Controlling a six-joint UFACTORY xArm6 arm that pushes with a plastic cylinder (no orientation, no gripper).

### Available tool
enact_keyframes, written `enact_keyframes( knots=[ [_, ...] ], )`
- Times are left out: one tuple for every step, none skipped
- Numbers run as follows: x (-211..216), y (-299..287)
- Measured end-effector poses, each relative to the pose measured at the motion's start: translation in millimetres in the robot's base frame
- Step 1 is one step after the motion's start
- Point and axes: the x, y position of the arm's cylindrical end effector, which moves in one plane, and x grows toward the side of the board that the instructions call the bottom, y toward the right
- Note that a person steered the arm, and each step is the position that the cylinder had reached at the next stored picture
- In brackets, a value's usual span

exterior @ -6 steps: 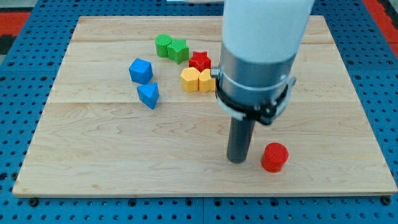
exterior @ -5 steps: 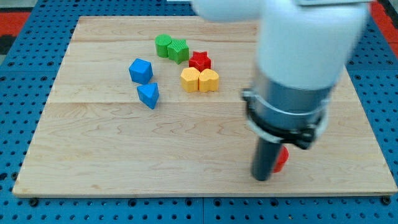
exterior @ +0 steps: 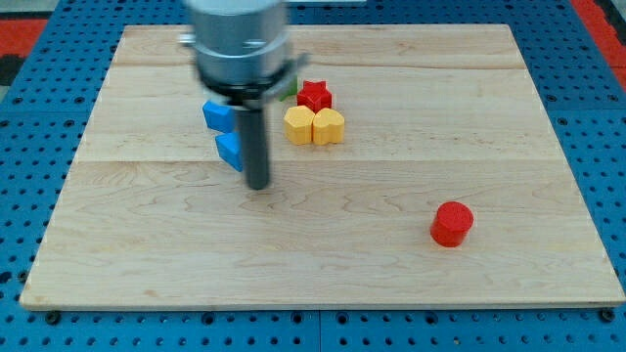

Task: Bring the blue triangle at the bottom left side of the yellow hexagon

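1. The camera view shows a pale wooden bench point(exterior: 323, 264) lying on a blue pegboard point(exterior: 29, 196).
2. My tip point(exterior: 258, 184) rests just right of and slightly below the blue triangle point(exterior: 229, 151), which the rod partly hides. The arm carries no hand, so nothing is clenched or released.
3. The blue triangle sits left of the yellow hexagon point(exterior: 298, 126), with a small gap between them. A yellow heart point(exterior: 329, 126) touches the hexagon's right side, and a red star point(exterior: 314, 96) sits just above.
4. A blue cube point(exterior: 217, 114) lies above the triangle; a red cylinder point(exterior: 452, 224) stands well apart at the lower right.
5. I judge this the approach step: the tip is on the wrong side and likely needs to round the triangle to its left, then nudge it rightward.
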Motion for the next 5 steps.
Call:
enact_keyframes(
  knots=[
    [-27.8,-65.9],
    [-57.2,-22.3],
    [-66.5,28.4],
    [-98.7,41.3],
    [-93.1,105.2]
  ],
)
